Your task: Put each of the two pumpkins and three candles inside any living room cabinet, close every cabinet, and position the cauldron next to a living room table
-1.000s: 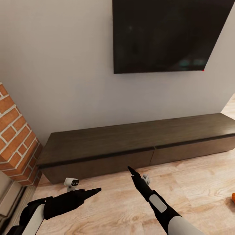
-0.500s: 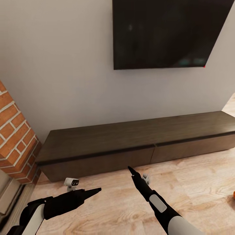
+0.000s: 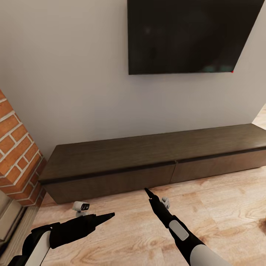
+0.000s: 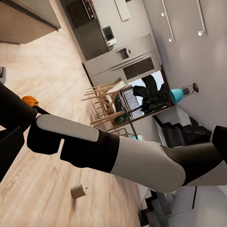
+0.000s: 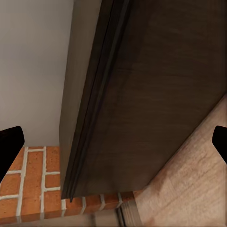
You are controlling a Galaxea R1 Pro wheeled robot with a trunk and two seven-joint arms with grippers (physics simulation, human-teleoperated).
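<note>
The right gripper (image 3: 147,191) points forward and up over the plank floor (image 3: 221,207), its dark tip close to the lower edge of the cabinet (image 3: 111,181). In the head view its fingers look pressed into a single point, yet the right wrist view shows two dark fingertips (image 5: 9,142) at opposite edges of the picture, well apart — so the jaws stand apart with nothing between them. Between those tips lies the cabinet's dark-brown front panel (image 5: 156,94), with red brick (image 5: 33,189) beside its end.

The left gripper (image 3: 109,214) is held low over the floor, pointing toward the robot's right, its tip seeming to taper to a point. Its fingers are parted, as the left wrist view shows. It holds nothing visible.

The cabinet runs long and low along the grey wall (image 3: 66,74), both visible front panels flush and closed. The brick fireplace (image 3: 14,155) stands just at its left end, and a black TV (image 3: 192,33) hangs on the wall above.

In the left wrist view, past the robot's own white-and-black arm (image 4: 109,151), an orange pumpkin (image 4: 29,100) sits on the floor, partly hidden — and a small beige candle (image 4: 78,191) lies on the planks, well apart from it.
</note>
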